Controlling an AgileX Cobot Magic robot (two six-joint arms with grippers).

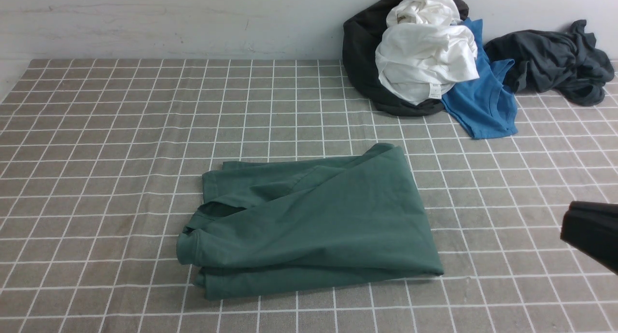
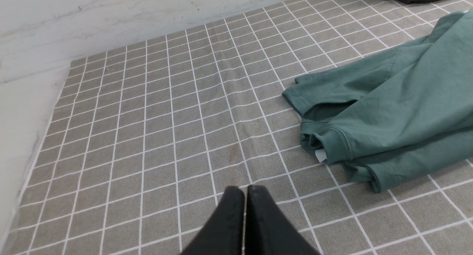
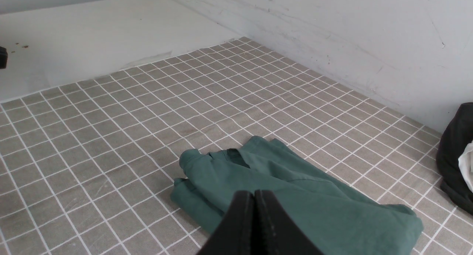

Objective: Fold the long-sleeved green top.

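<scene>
The green long-sleeved top lies folded in a rough rectangle at the middle of the checked cloth, with a ribbed cuff and a bit of white tag at its left end. It also shows in the left wrist view and the right wrist view. My left gripper is shut and empty above bare cloth, to the left of the top. My right gripper is shut and empty, raised to the right of the top; only a black part of that arm shows in the front view.
A heap of clothes lies at the back right against the wall: a black garment, a white one, a bright blue tee and a dark grey garment. The grey checked cloth covers the table.
</scene>
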